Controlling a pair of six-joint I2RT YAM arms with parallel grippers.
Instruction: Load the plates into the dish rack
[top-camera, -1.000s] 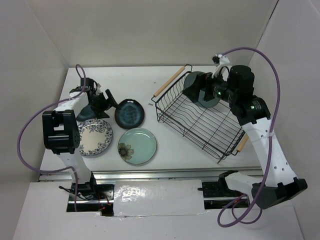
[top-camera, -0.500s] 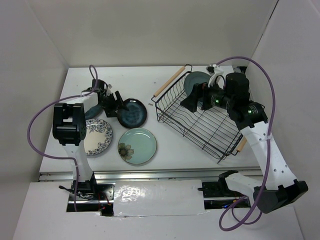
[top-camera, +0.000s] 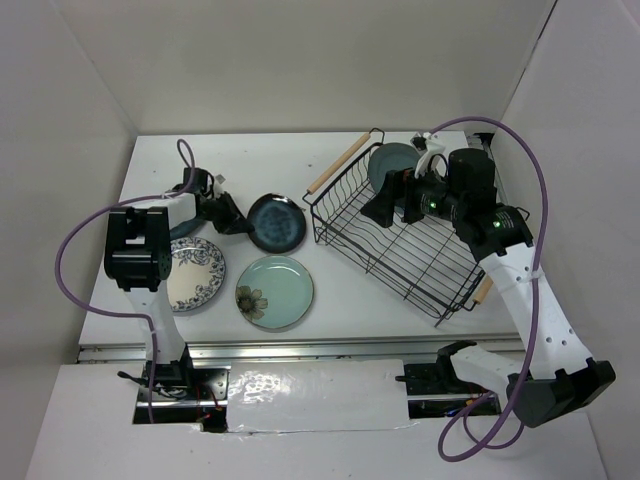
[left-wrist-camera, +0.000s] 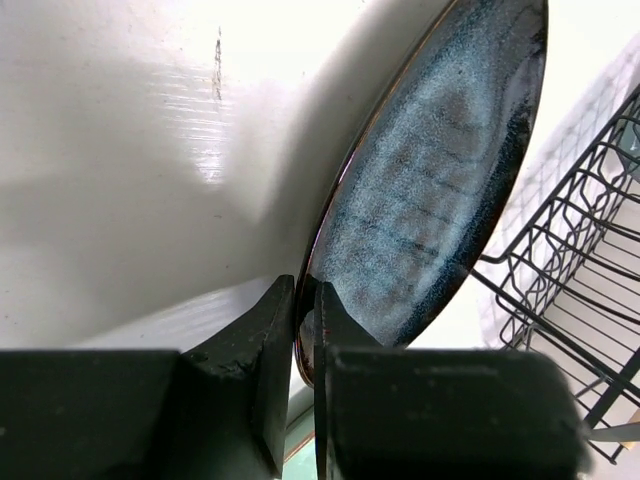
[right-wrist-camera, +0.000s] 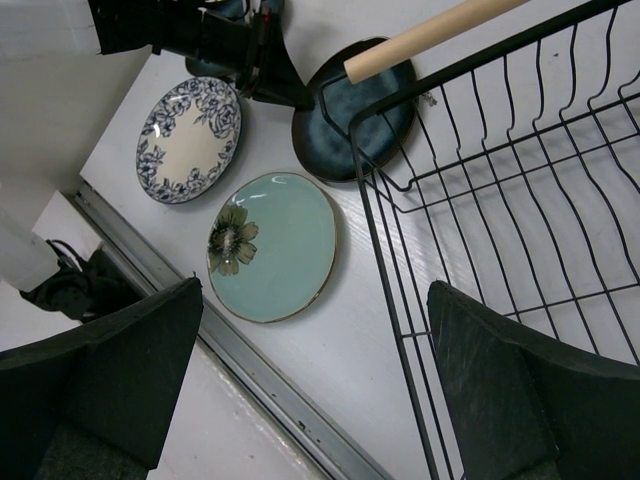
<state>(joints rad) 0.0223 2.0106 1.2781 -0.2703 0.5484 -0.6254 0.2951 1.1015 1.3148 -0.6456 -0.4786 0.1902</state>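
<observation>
My left gripper (top-camera: 238, 214) (left-wrist-camera: 305, 312) is shut on the left rim of the glossy dark navy plate (top-camera: 278, 223) (left-wrist-camera: 430, 180), which tilts up from the table. The grey-teal plate (top-camera: 392, 162) stands on edge at the far end of the black wire dish rack (top-camera: 420, 250) (right-wrist-camera: 377, 240). My right gripper (top-camera: 393, 203) (right-wrist-camera: 315, 300) hovers open over the rack's left side with nothing between its fingers. The pale mint flower plate (top-camera: 274, 291) (right-wrist-camera: 275, 245) and the white plate with blue flowers (top-camera: 190, 273) (right-wrist-camera: 190, 138) lie flat near the front left.
The rack sits at an angle on the right half of the table, one wooden handle (top-camera: 338, 165) (right-wrist-camera: 420, 35) facing the navy plate and its wires (left-wrist-camera: 520, 262) close to that plate's right edge. White walls enclose the table on three sides.
My left gripper has reached the navy plate and shut on its rim, nudging the plate slightly right. The right gripper has drawn back from the grey-teal plate, which stays standing in the rack.
</observation>
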